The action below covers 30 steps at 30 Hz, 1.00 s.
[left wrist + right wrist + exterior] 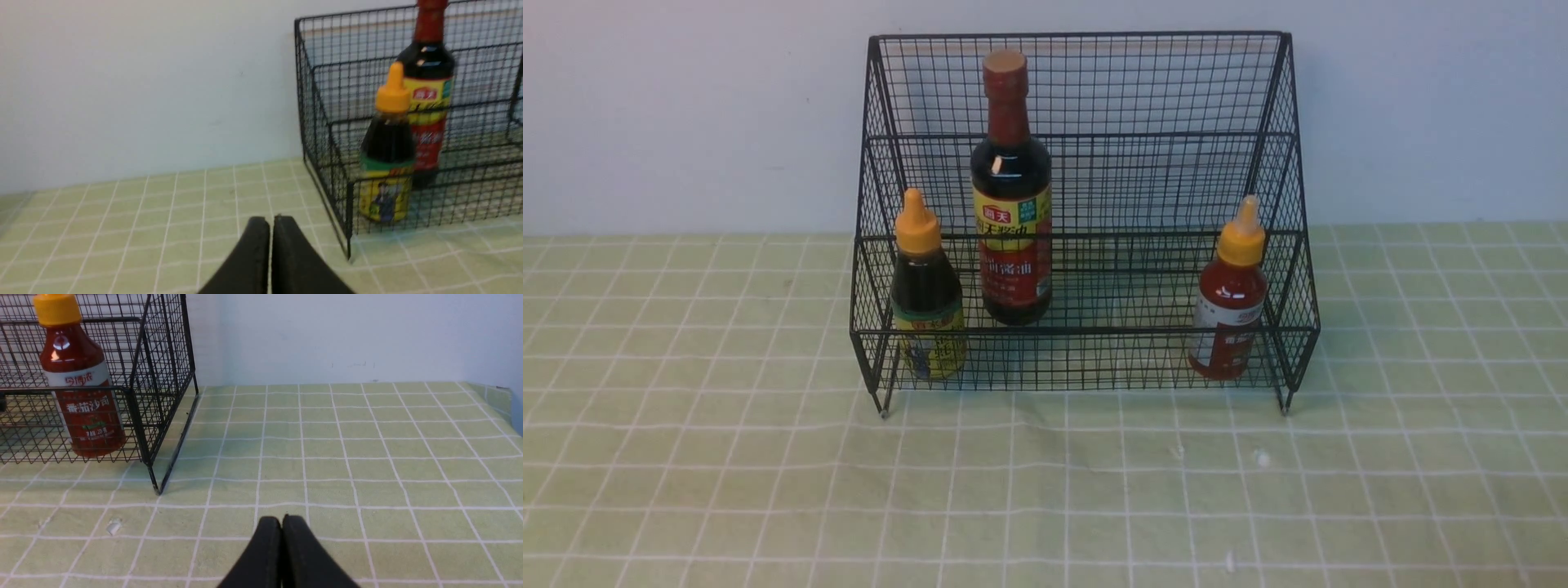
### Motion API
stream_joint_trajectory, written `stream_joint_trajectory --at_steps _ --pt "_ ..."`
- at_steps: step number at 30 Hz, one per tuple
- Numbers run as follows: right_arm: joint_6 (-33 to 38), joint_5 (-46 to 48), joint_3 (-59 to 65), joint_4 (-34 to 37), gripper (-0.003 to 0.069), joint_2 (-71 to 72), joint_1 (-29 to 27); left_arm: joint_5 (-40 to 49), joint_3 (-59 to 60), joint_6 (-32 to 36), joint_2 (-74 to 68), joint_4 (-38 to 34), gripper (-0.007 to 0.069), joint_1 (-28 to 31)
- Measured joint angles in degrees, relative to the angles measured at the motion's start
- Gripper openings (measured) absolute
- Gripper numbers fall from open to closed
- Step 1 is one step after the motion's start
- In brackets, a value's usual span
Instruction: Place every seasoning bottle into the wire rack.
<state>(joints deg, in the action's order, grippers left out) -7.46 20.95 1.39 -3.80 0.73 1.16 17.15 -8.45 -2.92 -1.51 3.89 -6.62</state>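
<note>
The black wire rack stands at the back middle of the table. In it stand all three bottles upright: the tall soy-sauce bottle toward the back, the small dark bottle with orange cap at the rack's left end, and the small red bottle at its right end. Neither arm shows in the front view. My left gripper is shut and empty, off the rack's left side, near the dark bottle. My right gripper is shut and empty, off the rack's right side, away from the red bottle.
A green checked cloth covers the table. A pale wall rises close behind the rack. A few small white specks lie on the cloth in front of the rack. The table's right edge shows in the right wrist view.
</note>
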Motion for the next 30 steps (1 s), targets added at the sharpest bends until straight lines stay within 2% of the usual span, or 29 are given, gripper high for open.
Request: stream_joint_trajectory --at_steps 6,12,30 --pt "0.0 0.05 0.0 0.0 -0.0015 0.0 0.0 -0.97 9.89 0.0 2.11 -0.74 -0.0006 1.59" --pt "0.0 0.05 0.0 0.0 -0.0015 0.0 0.0 3.89 10.14 0.14 2.16 0.04 -0.0006 1.7" --pt "0.0 0.05 0.0 0.0 -0.0015 0.0 0.0 4.0 10.14 0.14 2.16 0.17 -0.0006 1.7"
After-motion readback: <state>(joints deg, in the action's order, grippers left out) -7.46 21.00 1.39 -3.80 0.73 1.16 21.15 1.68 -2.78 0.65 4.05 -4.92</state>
